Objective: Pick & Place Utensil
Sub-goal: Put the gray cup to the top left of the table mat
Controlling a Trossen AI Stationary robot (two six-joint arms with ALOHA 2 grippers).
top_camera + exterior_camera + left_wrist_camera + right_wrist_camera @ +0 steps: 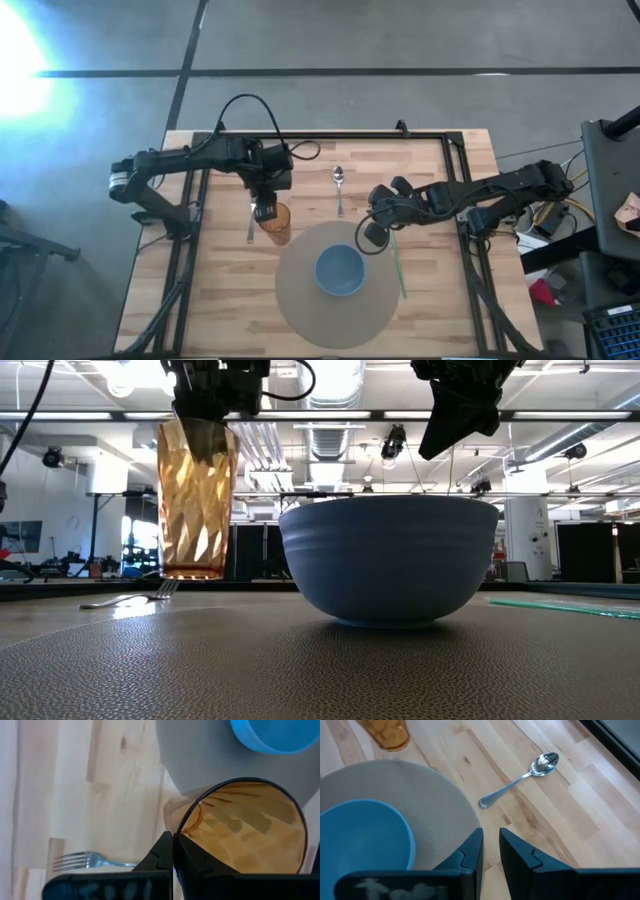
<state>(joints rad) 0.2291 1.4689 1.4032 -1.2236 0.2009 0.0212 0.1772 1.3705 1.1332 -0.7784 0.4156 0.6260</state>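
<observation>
A silver spoon (339,185) (517,782) lies flat on the wood table beyond the grey round mat (300,300). A fork (250,222) (85,861) lies flat left of the amber ribbed glass (277,224) (198,500). My left gripper (265,210) (173,842) is shut on that glass at the mat's far left edge. My right gripper (368,235) (491,837) hovers over the mat's far right edge, near the spoon's handle end. Its fingers are a narrow gap apart and hold nothing. My left gripper pinches the glass by its rim (176,831), on the side toward the fork. One finger (200,865) is inside the glass and the other finger (161,854) outside, coming from above and pointing down. The glass is upright; its base is clear of the table.
A blue bowl (340,270) (390,560) stands in the middle of the mat. A thin green stick (397,262) (570,607) lies across the mat's right edge. Black frame rails (460,190) run along the table's left, right and far sides.
</observation>
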